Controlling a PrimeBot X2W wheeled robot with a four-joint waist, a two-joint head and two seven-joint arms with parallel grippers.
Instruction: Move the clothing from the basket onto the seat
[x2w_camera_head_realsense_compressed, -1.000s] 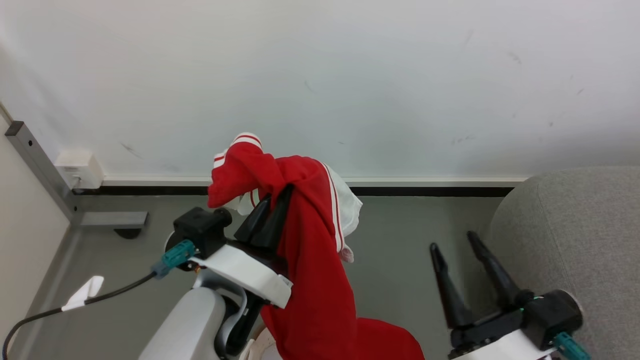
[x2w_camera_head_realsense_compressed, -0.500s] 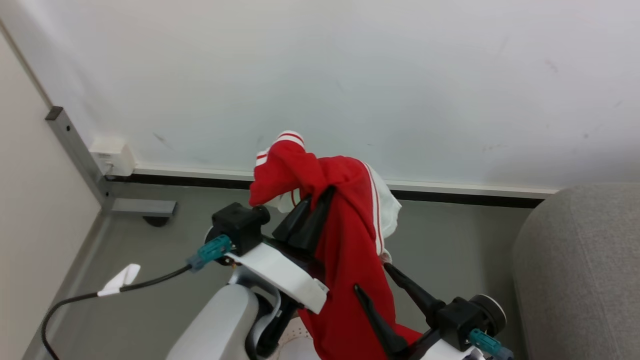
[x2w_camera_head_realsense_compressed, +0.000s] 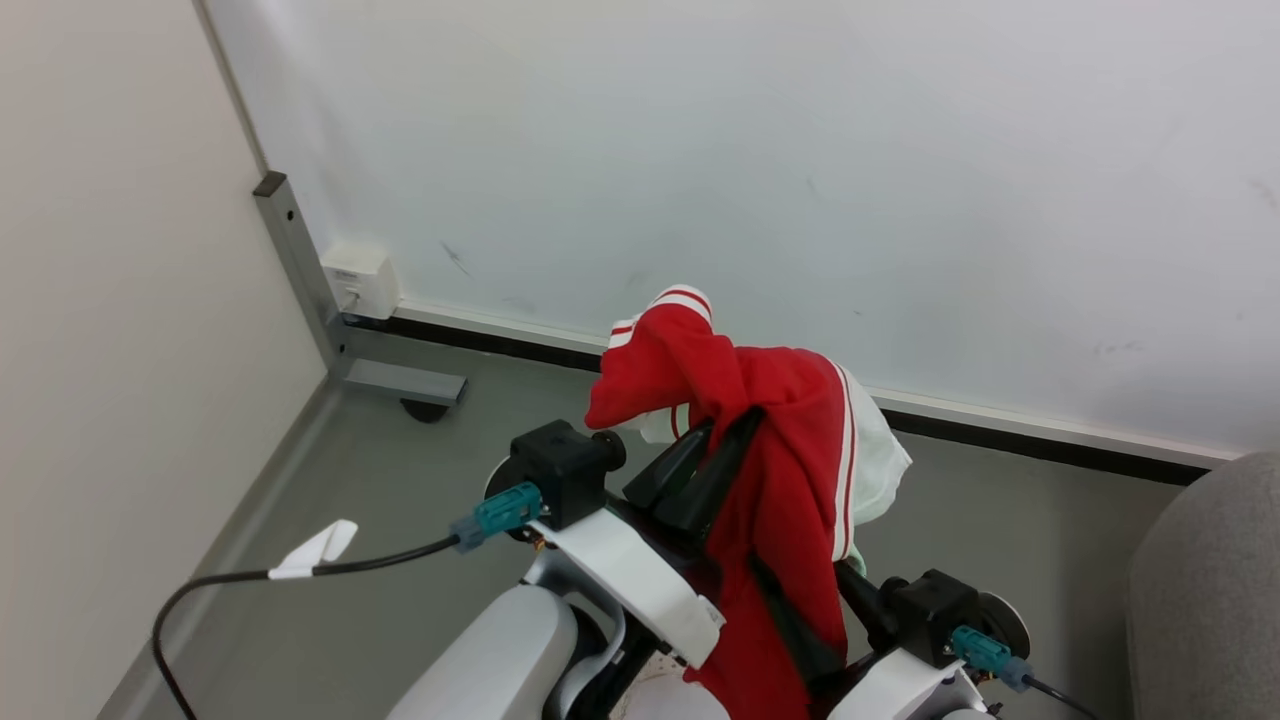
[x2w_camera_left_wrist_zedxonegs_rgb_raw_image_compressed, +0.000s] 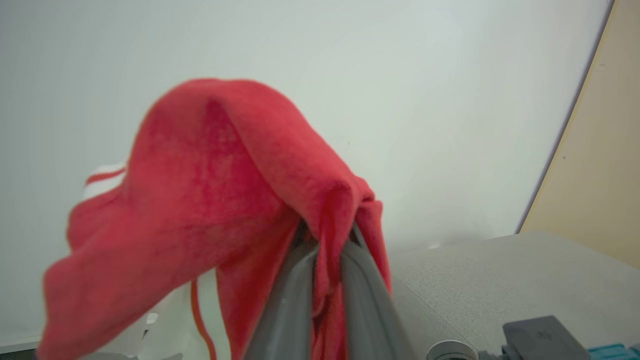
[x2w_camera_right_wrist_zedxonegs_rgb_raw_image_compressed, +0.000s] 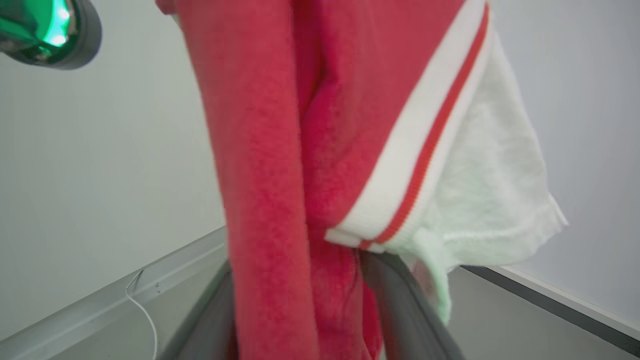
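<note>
Entry, from the remote station. Left gripper (x2w_camera_head_realsense_compressed: 742, 422) is raised in front of the robot and clenched on the clothing (x2w_camera_head_realsense_compressed: 790, 440); in the left wrist view the two grey fingers (x2w_camera_left_wrist_zedxonegs_rgb_raw_image_compressed: 287, 300) pinch a fold of red fabric (x2w_camera_left_wrist_zedxonegs_rgb_raw_image_compressed: 215, 190) tight between them at the left gripper (x2w_camera_left_wrist_zedxonegs_rgb_raw_image_compressed: 327, 240) tips. The garment drapes over the fingertips and hangs down toward the bottom of the head view, its white collar (x2w_camera_head_realsense_compressed: 878, 460) and white-striped trim on the side facing the right arm. It is off the ground, above the grey floor (x2w_camera_head_realsense_compressed: 400, 480) in front of the pale wall (x2w_camera_head_realsense_compressed: 800, 150), and well left of the seat (x2w_camera_head_realsense_compressed: 1205, 590), touching no part of it. Right gripper (x2w_camera_head_realsense_compressed: 800, 570) sits low beside the hanging part with its jaws spread, one dark finger on each side of the cloth. The right wrist view shows the same: right gripper (x2w_camera_right_wrist_zedxonegs_rgb_raw_image_compressed: 300, 265) straddling the red fabric (x2w_camera_right_wrist_zedxonegs_rgb_raw_image_compressed: 270, 150), collar (x2w_camera_right_wrist_zedxonegs_rgb_raw_image_compressed: 495, 190) off to one side. Whether the pads actually touch the cloth I cannot tell, as the fabric hides them. Grey upholstery (x2w_camera_left_wrist_zedxonegs_rgb_raw_image_compressed: 500, 280) is in the left wrist view beyond the garment.
</note>
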